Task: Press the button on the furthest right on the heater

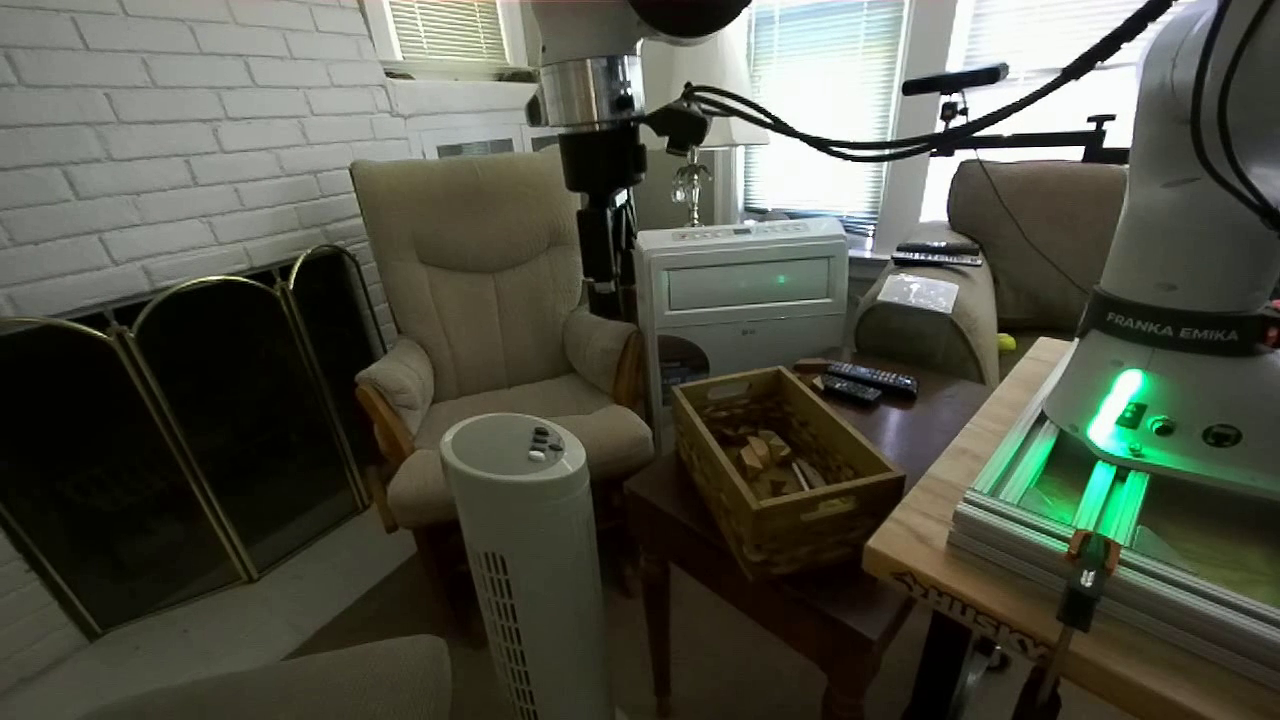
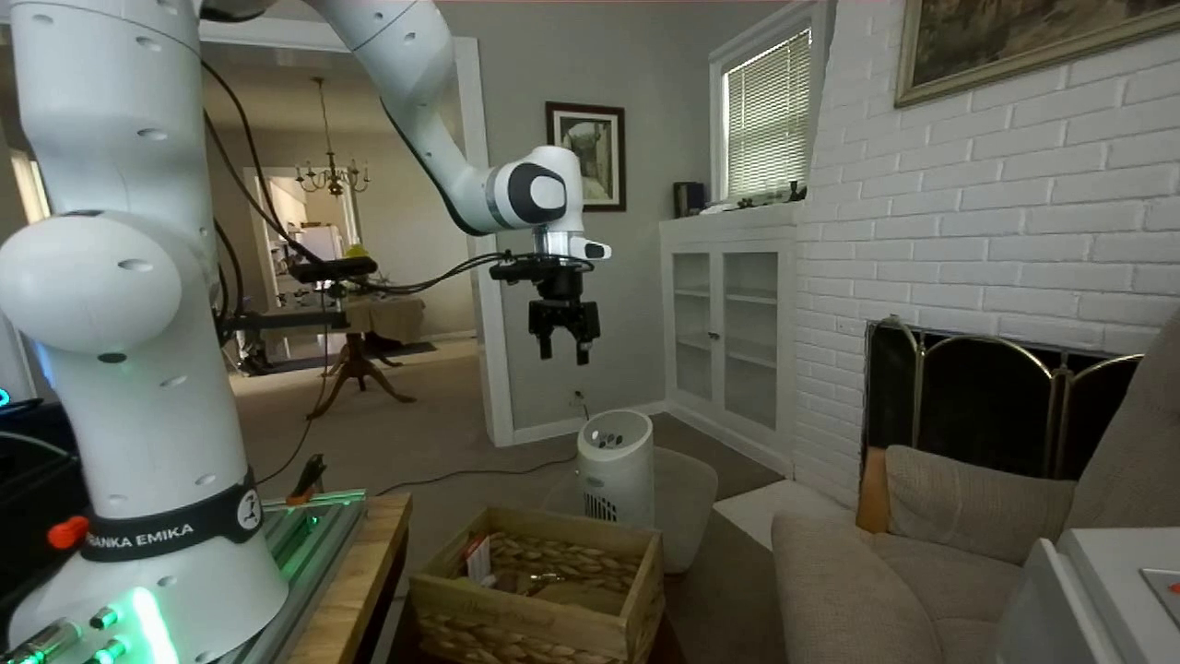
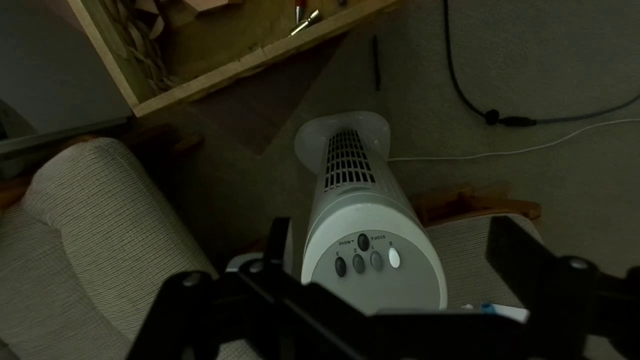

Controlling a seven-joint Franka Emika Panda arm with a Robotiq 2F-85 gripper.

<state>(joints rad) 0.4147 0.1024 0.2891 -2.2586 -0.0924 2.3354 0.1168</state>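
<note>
So, jaws spread wide, dark fingers well apart, gripping nothing. They hang pointing down in both exterior views, higher than the heater and apart from it. Heater is a white tower, upright on the floor on a pale base; wrist view shows its round grey top between the fingers. Four oval buttons in a row up there, white button at the right end in that view, darker ones leftward, plus a single dark button just above the row. Small labels read upside down. Slotted grille down its side, white cord off across the floor. Just beside the heater, dark wood surface with a wooden crate and remotes on it; wood blocks inside the crate, smaller bits too dark to name. Further back in an exterior view: beige armchair behind the heater, boxy white unit with a green light near that. Furthest off, fireplace screen, white brick wall, lamp and bright window with blinds.
</note>
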